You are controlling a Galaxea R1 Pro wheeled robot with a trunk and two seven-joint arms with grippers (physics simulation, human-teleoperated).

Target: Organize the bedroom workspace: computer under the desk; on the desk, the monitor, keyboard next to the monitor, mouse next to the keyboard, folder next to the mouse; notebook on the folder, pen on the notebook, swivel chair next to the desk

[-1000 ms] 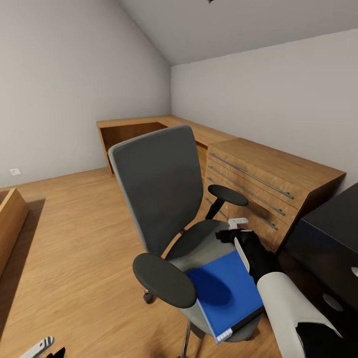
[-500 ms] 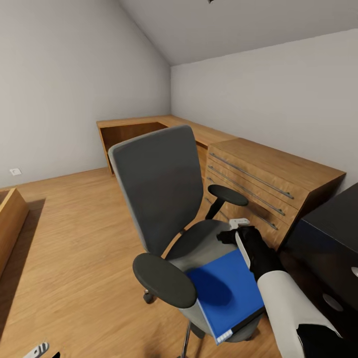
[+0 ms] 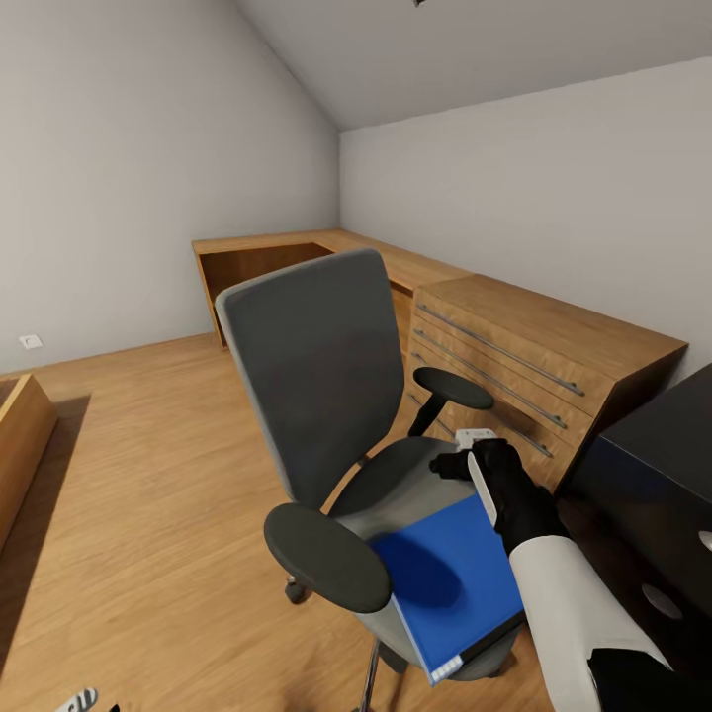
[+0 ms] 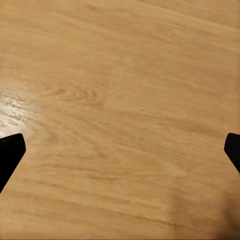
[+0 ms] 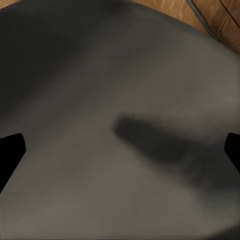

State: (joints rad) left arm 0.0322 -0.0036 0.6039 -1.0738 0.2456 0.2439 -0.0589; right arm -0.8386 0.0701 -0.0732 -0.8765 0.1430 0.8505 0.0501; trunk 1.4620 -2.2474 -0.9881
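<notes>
While the head camera looks down across a bedroom with a sloped ceiling, the grey padded swivel chair with black armrests (image 3: 336, 435) stands on the light wooden floor (image 3: 148, 514) in the middle of the picture. On its seat lies the thin bright blue folder with white page edges (image 3: 450, 583), flat and reaching the front edge of the seat, just beside the nearer armrest pad. The right gripper (image 3: 473, 457) hangs over the rear part of the seat, beyond the far edge of the folder, at the end of a black wrist and white forearm; from this view one cannot tell how far its fingers are parted. At the right edge shows a corner of the glossy black-topped desk (image 3: 663, 435) with round silver knobs on its drawer fronts. Behind the chair a low light-wood cabinet with long metal handles (image 3: 534, 366) runs along the wall.

The right wrist camera gives what the head view lacks: the grey seat cushion (image 5: 120, 100) close below, a dark shadow across it, and the two black fingertips (image 5: 10, 150) at opposite edges, spread wide with nothing between them. The left wrist camera shows bare wooden floor (image 4: 120, 100) beneath the left gripper (image 4: 120, 152), whose black fingertips also sit far apart and hold nothing.
</notes>
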